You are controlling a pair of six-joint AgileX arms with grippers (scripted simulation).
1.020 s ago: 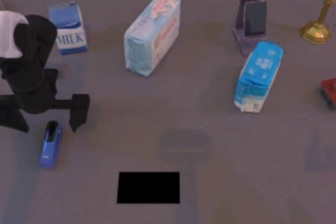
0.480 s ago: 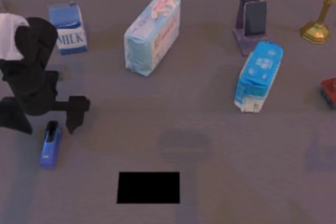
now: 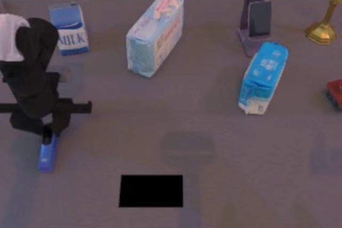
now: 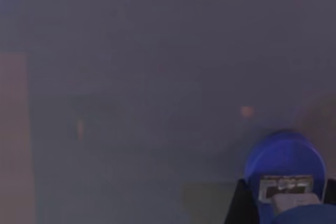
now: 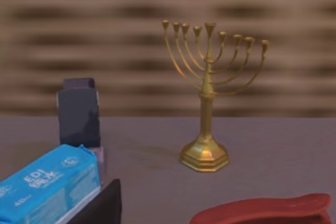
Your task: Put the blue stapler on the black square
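Worktop (image 3: 214, 148) carries everything; landmark is the black square (image 3: 150, 190) near its front edge. Left arm reaches in well left of the square, its left tool (image 3: 49, 129) down over the back end of the blue stapler (image 3: 47, 155); the wrist view shows dark fingers (image 4: 237, 203) either side of the stapler (image 4: 286, 169), contact can't be told, nor how far open the tool is. Stapler lies flat on the worktop, left of the square and a bit behind it, apart from it, bare worktop between them. Big pale blue-white pack (image 3: 155, 33) lies far behind the square. Blue wipes pack (image 3: 263, 77) behind and right. Milk carton (image 3: 69, 28) far behind and left. Dark purple holder (image 3: 255, 22) far behind-right, gold candelabrum (image 3: 322, 29) further right, red object (image 3: 335, 93) at the right edge. Right tool not seen in the top view.
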